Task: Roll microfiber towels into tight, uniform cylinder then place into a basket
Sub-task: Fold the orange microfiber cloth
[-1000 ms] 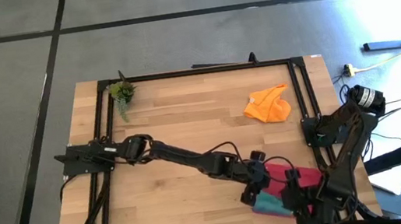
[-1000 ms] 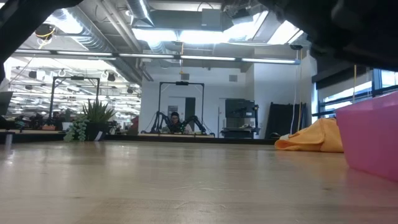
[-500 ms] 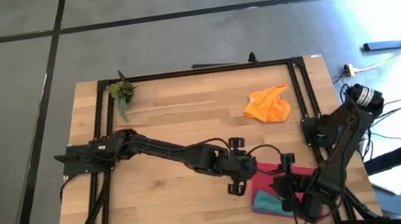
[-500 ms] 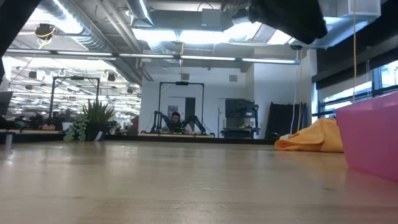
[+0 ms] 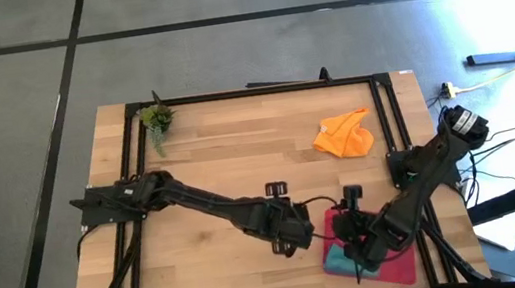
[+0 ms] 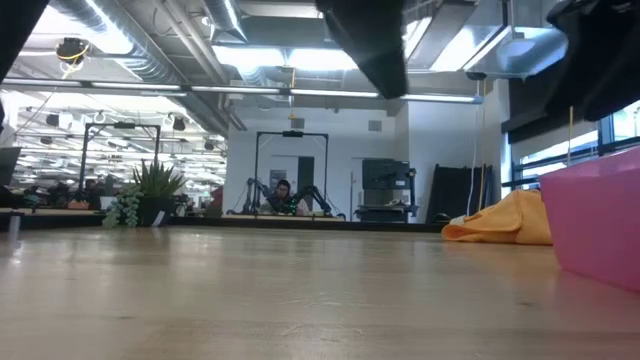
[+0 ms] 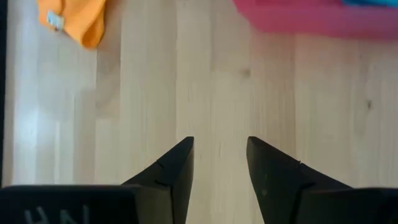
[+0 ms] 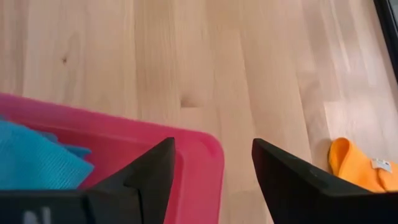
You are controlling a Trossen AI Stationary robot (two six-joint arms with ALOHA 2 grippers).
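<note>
The teal towel (image 5: 339,265) lies inside the red-pink basket (image 5: 402,263), at its left end near the table's front edge; the right wrist view shows it too (image 8: 31,163). The orange towel (image 5: 344,136) lies crumpled on the wood at the far right. My left gripper (image 5: 296,236) hangs open over bare wood just left of the basket (image 7: 311,17), nothing between its fingers (image 7: 219,143). My right gripper (image 5: 356,233) is open above the basket's far wall (image 8: 199,146) and holds nothing.
A small green plant sprig (image 5: 156,119) lies at the far left corner. A black frame (image 5: 250,91) runs round the table's edges. Bare wood spreads over the table's middle and left. The low view shows the basket's wall (image 6: 600,220) at the right and the orange towel (image 6: 500,222) behind it.
My left gripper has drawn back from the basket toward the table's left, rising and tipping as it went. My right gripper has swung from the basket's near right corner toward the table's far side, over the basket. The teal towel stays in the basket.
</note>
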